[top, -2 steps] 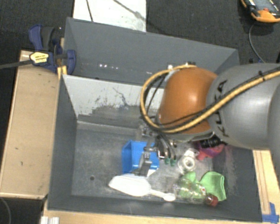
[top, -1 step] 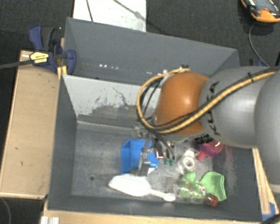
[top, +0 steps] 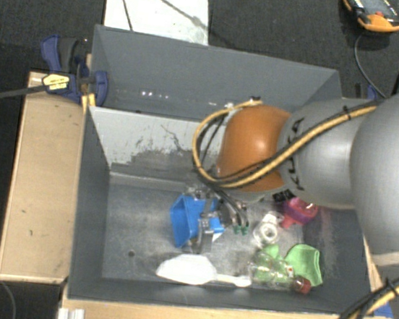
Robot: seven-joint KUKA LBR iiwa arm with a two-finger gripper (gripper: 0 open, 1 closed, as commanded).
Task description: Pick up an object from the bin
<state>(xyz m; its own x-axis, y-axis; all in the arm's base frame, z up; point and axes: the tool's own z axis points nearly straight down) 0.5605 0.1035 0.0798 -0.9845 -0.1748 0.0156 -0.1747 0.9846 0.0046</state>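
Note:
My gripper [top: 215, 219] is low in the middle of the bin, under the arm's orange cover. It sits right against the right side of a blue plastic piece [top: 183, 220] that lies on the bin floor. A white spoon-shaped thing [top: 188, 270] lies just in front of them, its handle pointing right. A small clear and white piece [top: 268, 231] rests to the gripper's right.
At the front right lie a green translucent thing [top: 269, 271] and a green folded piece [top: 306, 262] with a small red bit [top: 303, 285]. A pink thing [top: 299, 210] lies by the right wall. The arm covers the bin's back right.

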